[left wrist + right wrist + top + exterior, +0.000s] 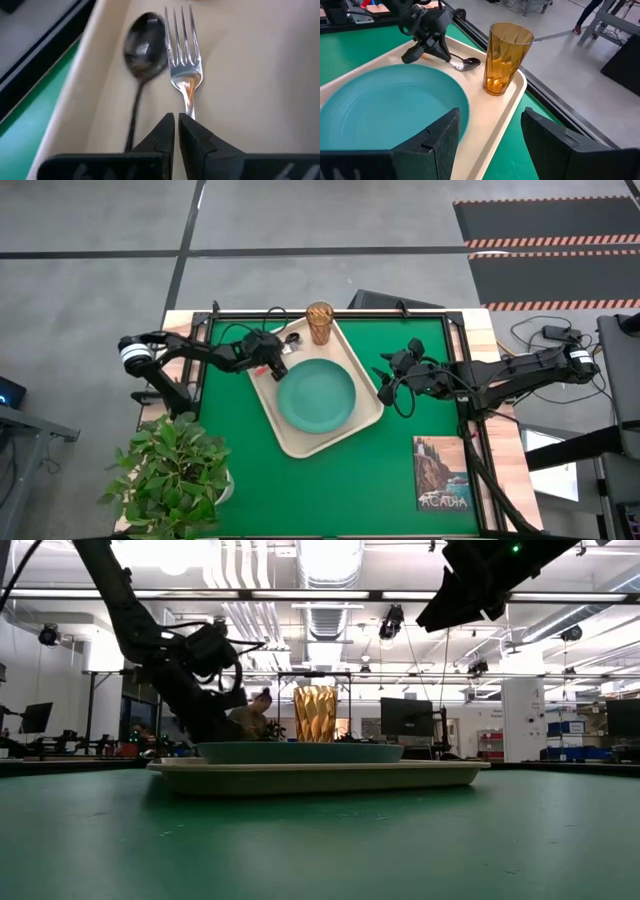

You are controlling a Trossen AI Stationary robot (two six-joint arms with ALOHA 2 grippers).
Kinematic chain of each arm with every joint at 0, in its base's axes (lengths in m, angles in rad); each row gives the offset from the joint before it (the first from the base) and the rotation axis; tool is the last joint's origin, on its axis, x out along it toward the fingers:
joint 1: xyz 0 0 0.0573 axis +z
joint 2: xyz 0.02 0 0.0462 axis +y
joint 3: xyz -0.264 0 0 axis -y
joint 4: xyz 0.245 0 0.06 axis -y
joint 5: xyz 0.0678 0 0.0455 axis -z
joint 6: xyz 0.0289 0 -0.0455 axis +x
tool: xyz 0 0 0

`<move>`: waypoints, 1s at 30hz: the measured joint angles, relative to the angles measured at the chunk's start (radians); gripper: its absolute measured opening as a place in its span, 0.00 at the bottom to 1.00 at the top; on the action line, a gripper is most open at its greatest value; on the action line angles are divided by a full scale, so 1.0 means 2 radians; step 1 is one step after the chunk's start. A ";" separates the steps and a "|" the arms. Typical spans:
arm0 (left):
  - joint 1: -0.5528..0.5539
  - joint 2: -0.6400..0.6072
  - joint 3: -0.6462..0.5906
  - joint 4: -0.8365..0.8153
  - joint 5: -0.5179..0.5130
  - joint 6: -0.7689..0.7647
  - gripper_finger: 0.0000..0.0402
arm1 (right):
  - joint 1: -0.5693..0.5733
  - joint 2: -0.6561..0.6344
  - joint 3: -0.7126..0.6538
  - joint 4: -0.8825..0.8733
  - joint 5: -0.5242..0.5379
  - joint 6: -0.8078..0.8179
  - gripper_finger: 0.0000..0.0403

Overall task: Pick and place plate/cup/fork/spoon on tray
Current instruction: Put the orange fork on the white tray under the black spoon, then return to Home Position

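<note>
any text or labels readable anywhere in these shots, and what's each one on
"ACADIA" – along the bottom edge of the picture book lying on the table's near right corner, seen in the high view.
The tray, plate, cup, fork and spoon show no markings.
Screens and signs in the room behind the table in the low view are too small to read.

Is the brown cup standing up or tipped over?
Standing up. The ribbed amber plastic cup sits upright, mouth up, on the cream rectangular tray.
</note>
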 joint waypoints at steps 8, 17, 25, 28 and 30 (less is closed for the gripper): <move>0.000 -0.005 0.000 0.000 0.013 0.009 0.02 | 0.000 0.000 0.000 0.000 0.001 0.001 0.49; -0.007 -0.041 0.000 -0.001 0.013 0.005 0.02 | 0.003 0.000 -0.006 0.006 0.001 -0.021 0.49; -0.039 -0.147 -0.009 -0.029 0.048 0.055 0.02 | 0.011 -0.031 -0.104 0.178 -0.053 -0.152 0.49; -0.051 -0.194 -0.027 -0.034 0.122 0.079 0.02 | 0.011 -0.065 -0.140 0.207 -0.081 -0.176 0.49; -0.057 -0.229 -0.046 -0.035 0.163 0.083 0.02 | 0.011 -0.094 -0.159 0.214 -0.090 -0.181 0.49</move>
